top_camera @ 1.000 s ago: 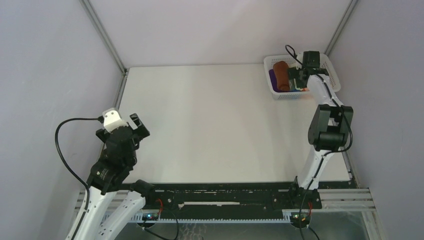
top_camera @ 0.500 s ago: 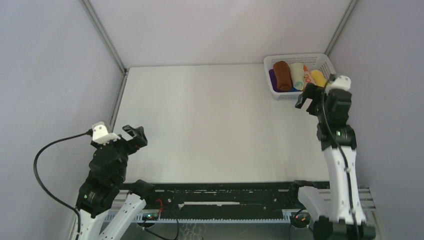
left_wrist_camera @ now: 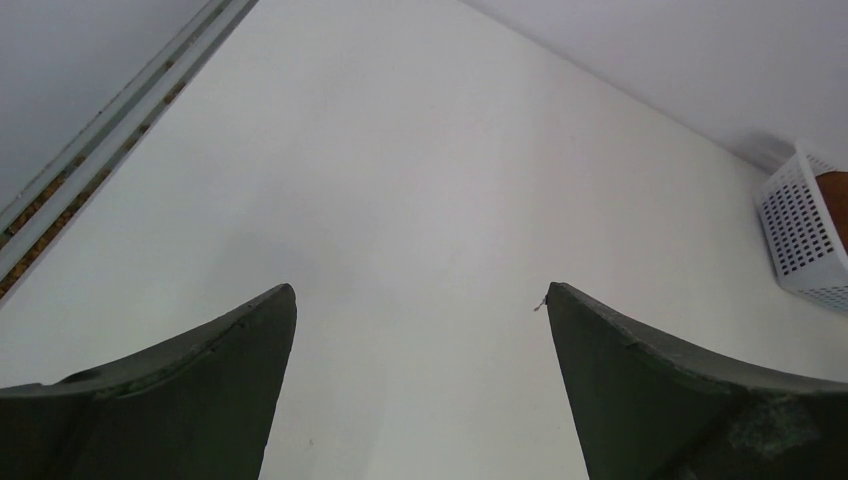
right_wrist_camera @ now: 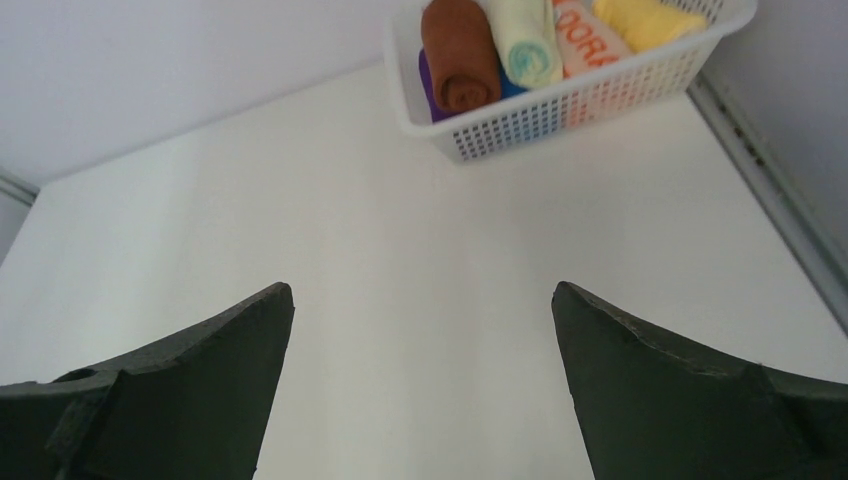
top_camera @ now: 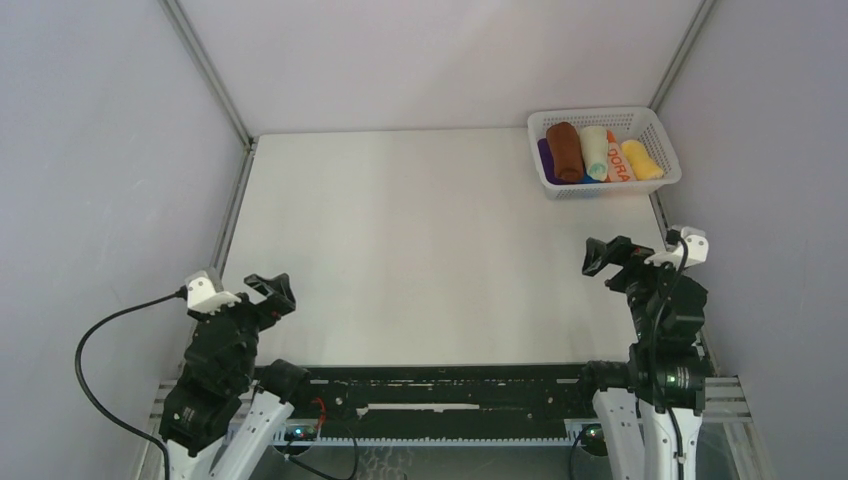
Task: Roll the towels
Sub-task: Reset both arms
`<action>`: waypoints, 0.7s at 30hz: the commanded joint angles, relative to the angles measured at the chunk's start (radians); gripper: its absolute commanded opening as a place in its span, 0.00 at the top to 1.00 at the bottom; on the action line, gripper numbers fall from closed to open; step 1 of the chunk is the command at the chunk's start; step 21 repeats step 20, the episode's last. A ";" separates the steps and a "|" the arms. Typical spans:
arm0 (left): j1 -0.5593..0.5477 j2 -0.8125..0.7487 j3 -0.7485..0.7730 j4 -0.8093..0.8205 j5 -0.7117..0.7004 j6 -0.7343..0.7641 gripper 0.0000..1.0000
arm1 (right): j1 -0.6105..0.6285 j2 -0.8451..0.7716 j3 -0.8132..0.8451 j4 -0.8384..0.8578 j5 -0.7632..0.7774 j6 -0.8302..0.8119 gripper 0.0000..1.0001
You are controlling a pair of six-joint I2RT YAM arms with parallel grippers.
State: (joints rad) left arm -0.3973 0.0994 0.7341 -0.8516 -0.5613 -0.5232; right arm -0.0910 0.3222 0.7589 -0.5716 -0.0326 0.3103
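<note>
Both towels lie rolled in the white basket [top_camera: 610,186] at the far right corner: the rust-brown towel [top_camera: 564,150] and, beside it, the teal towel with its cream side outward [top_camera: 594,152]. The right wrist view shows the rust-brown towel [right_wrist_camera: 458,52] and the cream-and-teal towel [right_wrist_camera: 524,40] from the front. My right gripper [top_camera: 605,255] hangs open over the near right of the table, well short of the basket [right_wrist_camera: 560,110]; its jaws [right_wrist_camera: 422,300] hold nothing. My left gripper [top_camera: 270,290] is open and empty [left_wrist_camera: 420,300] at the near left.
An orange roll lettered "DORA" [top_camera: 616,160], a bright yellow roll [top_camera: 641,160] and a purple roll [top_camera: 546,155] share the basket. The basket's corner [left_wrist_camera: 805,240] shows at the right of the left wrist view. A metal rail [left_wrist_camera: 100,130] runs along the table's left edge.
My right arm has pulled back from the basket to the table's near right edge, leaving the rolls inside, jaws wide. My left arm has drawn back and lower at the near left.
</note>
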 commanded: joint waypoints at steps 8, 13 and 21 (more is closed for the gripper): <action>-0.002 -0.023 -0.043 0.036 0.016 -0.012 0.00 | 0.124 -0.005 -0.039 -0.021 0.069 0.003 0.00; -0.003 -0.065 -0.059 0.051 0.016 -0.002 0.00 | 0.124 0.012 -0.039 -0.020 0.063 0.005 0.00; -0.002 -0.044 -0.055 0.041 -0.001 -0.014 0.00 | 0.122 0.020 -0.039 -0.014 0.047 -0.002 0.00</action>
